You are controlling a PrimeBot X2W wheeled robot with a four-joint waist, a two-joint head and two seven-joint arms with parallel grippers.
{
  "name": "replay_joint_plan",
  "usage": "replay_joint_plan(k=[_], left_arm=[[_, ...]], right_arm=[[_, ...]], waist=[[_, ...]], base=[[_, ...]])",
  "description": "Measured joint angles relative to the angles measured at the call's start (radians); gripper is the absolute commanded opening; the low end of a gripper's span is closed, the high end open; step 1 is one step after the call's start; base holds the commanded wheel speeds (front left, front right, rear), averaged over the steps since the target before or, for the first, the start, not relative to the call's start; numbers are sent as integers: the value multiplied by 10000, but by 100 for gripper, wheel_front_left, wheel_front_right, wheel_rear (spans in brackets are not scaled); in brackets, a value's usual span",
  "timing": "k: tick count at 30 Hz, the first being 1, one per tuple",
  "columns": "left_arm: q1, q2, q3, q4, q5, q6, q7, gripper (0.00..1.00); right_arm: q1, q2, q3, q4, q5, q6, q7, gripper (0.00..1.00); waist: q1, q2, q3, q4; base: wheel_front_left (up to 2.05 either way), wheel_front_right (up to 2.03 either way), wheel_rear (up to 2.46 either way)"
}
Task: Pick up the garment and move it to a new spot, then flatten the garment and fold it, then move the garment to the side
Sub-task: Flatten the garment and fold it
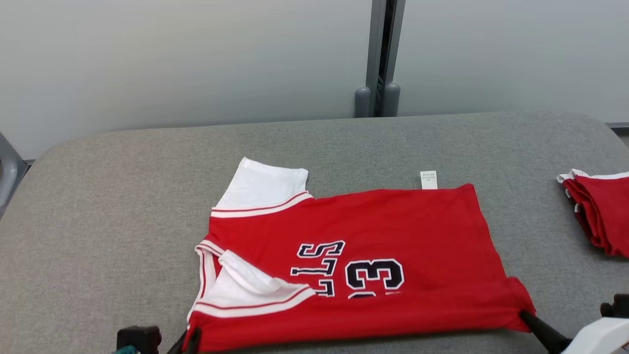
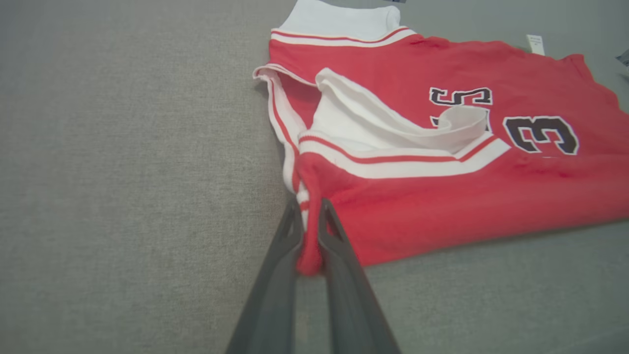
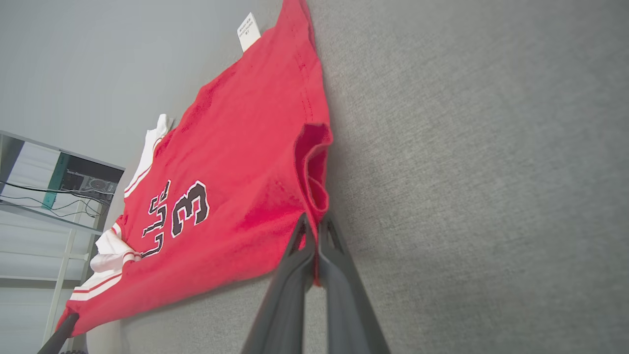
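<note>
While I pinch the near edge of the jersey point(image 1: 373, 236) at both ends, it lies mid-table on the grey padded table point(image 1: 123, 196), its near edge seemingly doubled over the lettering. My left gripper point(image 2: 309, 221) is clamped on the near-left corner by the neckline, my right gripper point(image 3: 314, 231) on the near-right hem corner. Both bites look thin, so I judge that uneven pulling could slip a corner free or skew the fold. Just beyond my left gripper, the loose white sleeve point(image 1: 245, 282) could bunch inside. Well apart at the right lies another red garment point(image 1: 604, 216). Past the left end, a shelf point(image 3: 83, 182) holds a dark box and cables
</note>
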Motion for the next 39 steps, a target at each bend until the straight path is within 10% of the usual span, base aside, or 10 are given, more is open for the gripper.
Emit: replay_joint_plan(k=[8, 10, 11, 12, 24, 39], left_arm=[[1274, 242, 54, -1304, -184, 439, 316, 0], [1430, 234, 19, -1411, -186, 493, 318, 15], [1479, 232, -19, -1425, -178, 525, 330, 52], [1517, 219, -58, -1434, -180, 537, 351, 100], [1101, 341, 554, -1816, -100, 1041, -67, 100], [-1598, -940, 612, -1145, 798, 1202, -2706, 100]], right_arm=[[825, -290, 6, -602, 174, -2, 169, 0], [957, -272, -36, -619, 297, -2, 174, 0], [1011, -257, -63, -602, 374, -2, 199, 32], [1059, -224, -102, -610, 445, -2, 219, 100], [836, -552, -771, -759, 192, -2, -414, 100], [-2412, 280, -1413, 698, -3802, -2, -2606, 100]], waist=[[0, 0, -110, -22], [0, 0, -140, -25], [0, 0, -157, -25], [0, 0, -177, -24], [0, 0, -152, -87], [0, 0, 962, -214]], base=[[0, 0, 0], [0, 0, 0], [0, 0, 0], [0, 0, 0], [0, 0, 0], [0, 0, 0]])
